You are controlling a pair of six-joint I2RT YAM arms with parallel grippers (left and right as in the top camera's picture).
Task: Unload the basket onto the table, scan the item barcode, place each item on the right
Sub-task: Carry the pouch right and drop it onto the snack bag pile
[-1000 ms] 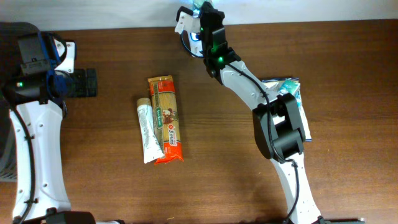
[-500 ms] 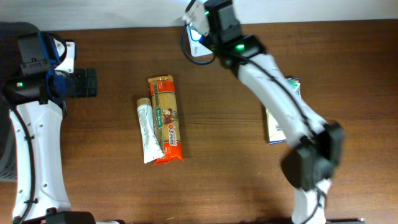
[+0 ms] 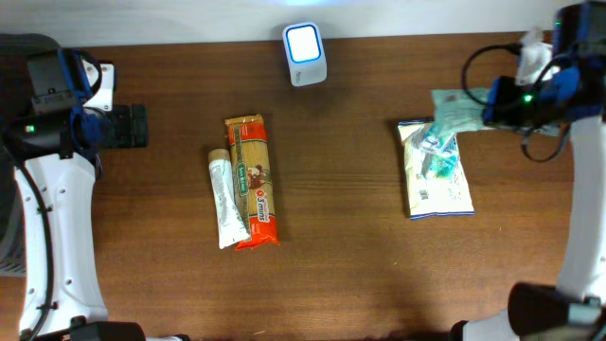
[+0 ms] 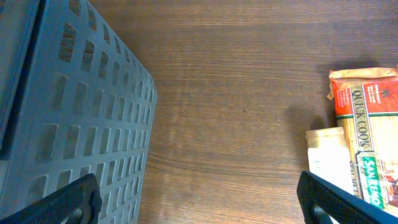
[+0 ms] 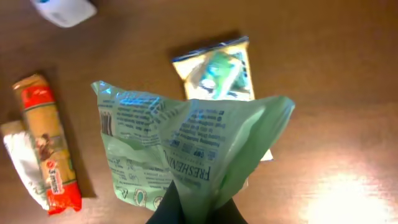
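Note:
My right gripper [image 3: 500,106] is shut on a crumpled green packet [image 3: 456,104] with printed text and holds it above the right side of the table. In the right wrist view the green packet [image 5: 186,146] fills the middle, pinched between my dark fingers [image 5: 177,208] at the bottom edge. The scanner [image 3: 305,54], a small white box with a lit blue face, stands at the table's back middle, far to the left of the packet. At the far left my left gripper [image 3: 131,126] is open and empty, its fingertips [image 4: 71,200] wide apart over bare wood.
A yellow-and-green snack bag [image 3: 436,170] lies flat under the held packet. A red-and-tan pasta pack [image 3: 254,180] and a white tube [image 3: 223,201] lie side by side left of centre. A grey slotted basket [image 4: 68,106] stands beside the left gripper.
The right arm has swung from the scanner at the back to the far right, carrying the green packet over the snack bag. The left arm has not moved.

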